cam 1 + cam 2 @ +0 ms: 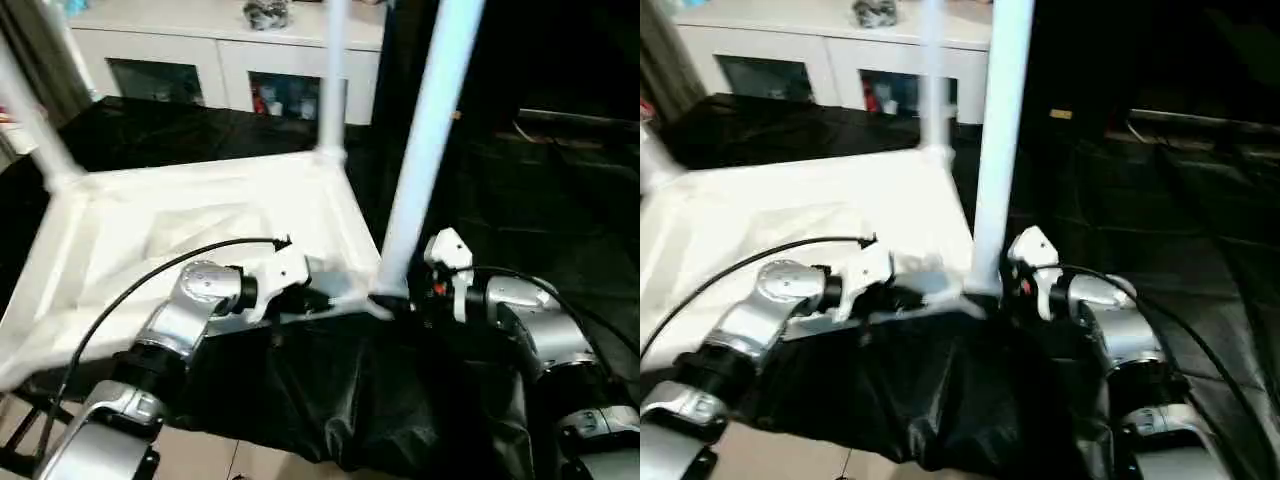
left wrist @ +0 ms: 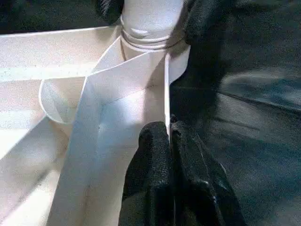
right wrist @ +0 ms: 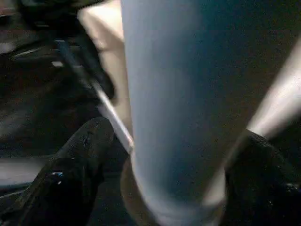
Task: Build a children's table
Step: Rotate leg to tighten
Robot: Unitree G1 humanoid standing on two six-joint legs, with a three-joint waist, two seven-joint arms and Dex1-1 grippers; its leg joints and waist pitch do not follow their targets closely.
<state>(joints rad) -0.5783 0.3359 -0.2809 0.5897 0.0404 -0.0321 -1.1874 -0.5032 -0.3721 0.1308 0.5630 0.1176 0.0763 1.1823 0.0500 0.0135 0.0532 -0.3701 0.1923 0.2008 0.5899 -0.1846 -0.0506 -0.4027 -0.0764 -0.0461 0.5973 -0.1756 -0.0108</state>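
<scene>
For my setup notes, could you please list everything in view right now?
tabletop: one, white, upside down on the black cloth.
legs: three seen, white, upright in corner sockets.
cloth: one, black, under the tabletop.
cabinet: one, white with glass doors, at the back.
left hand: black fingers shut on the tabletop's rim near the nearest leg.
right hand: black fingers either side of that leg's base.
</scene>
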